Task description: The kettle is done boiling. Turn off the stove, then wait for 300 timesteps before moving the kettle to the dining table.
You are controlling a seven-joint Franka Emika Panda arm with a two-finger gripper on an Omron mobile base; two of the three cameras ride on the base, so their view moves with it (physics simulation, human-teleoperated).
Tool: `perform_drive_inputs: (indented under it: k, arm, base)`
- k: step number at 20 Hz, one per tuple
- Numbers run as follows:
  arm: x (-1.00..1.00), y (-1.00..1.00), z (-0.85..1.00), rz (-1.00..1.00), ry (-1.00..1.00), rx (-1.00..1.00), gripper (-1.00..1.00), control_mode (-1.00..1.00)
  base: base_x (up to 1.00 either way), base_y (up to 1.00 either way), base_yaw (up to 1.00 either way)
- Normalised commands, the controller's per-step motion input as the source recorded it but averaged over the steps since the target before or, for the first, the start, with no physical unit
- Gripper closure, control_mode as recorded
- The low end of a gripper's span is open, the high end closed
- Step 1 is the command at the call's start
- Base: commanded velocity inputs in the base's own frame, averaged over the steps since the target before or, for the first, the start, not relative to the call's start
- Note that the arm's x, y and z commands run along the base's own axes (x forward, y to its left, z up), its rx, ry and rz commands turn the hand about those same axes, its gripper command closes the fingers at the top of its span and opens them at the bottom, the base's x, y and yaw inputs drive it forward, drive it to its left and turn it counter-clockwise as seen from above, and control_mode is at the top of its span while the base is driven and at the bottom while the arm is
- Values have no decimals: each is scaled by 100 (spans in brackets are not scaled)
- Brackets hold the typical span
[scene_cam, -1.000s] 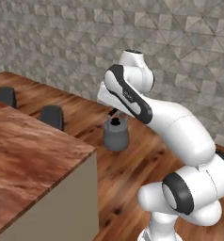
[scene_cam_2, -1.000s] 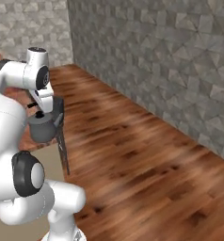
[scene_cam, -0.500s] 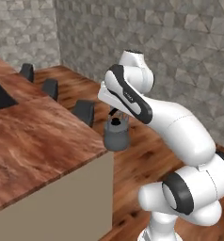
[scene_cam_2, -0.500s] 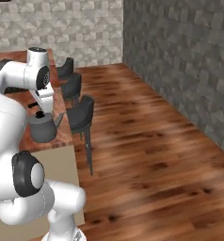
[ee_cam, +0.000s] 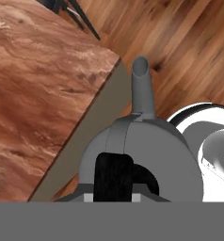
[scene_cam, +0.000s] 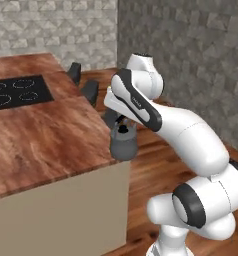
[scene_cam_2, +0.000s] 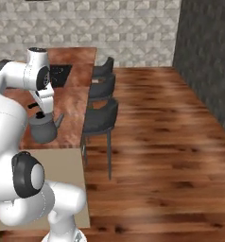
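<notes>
The small grey kettle (scene_cam: 123,146) hangs in the air by its black handle (ee_cam: 115,178), with my gripper (scene_cam: 122,123) shut on that handle from above. It hovers at the near corner of the dining table (scene_cam: 46,135), a reddish-brown wood top with beige sides. In the hand view the kettle's body (ee_cam: 147,150) and spout (ee_cam: 142,82) sit just past the table's edge (ee_cam: 92,110), mostly over the floor. In the right base view the kettle (scene_cam_2: 43,128) hangs below my gripper (scene_cam_2: 40,112), level with the table's near end (scene_cam_2: 72,111). The black stove (scene_cam: 16,92) is set into the far part of that top.
Black stools (scene_cam_2: 101,112) stand in a row along the table's right side, also seen behind the kettle (scene_cam: 90,91). Open wooden floor (scene_cam_2: 161,142) stretches to the right. Stone walls (scene_cam: 191,45) close off the back and right.
The whole scene has shifted as the base drove and turned: the table is nearer and the stove has come into view. The kettle stays in my shut gripper, the arm's pose unchanged.
</notes>
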Motion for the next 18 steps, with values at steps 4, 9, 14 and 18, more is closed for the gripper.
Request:
perform_drive_inputs:
  k: [4, 9, 14, 18]
  arm:
    - [0, 0, 0, 0, 0, 0, 100, 100]
    - [0, 0, 0, 0, 0, 0, 100, 100]
    - [0, 0, 0, 0, 0, 0, 100, 100]
    - [0, 0, 0, 0, 0, 0, 100, 100]
  base:
    - [0, -63, 46]
    - [-2, -69, 45]
    - [0, -68, 45]
    - [0, -63, 47]
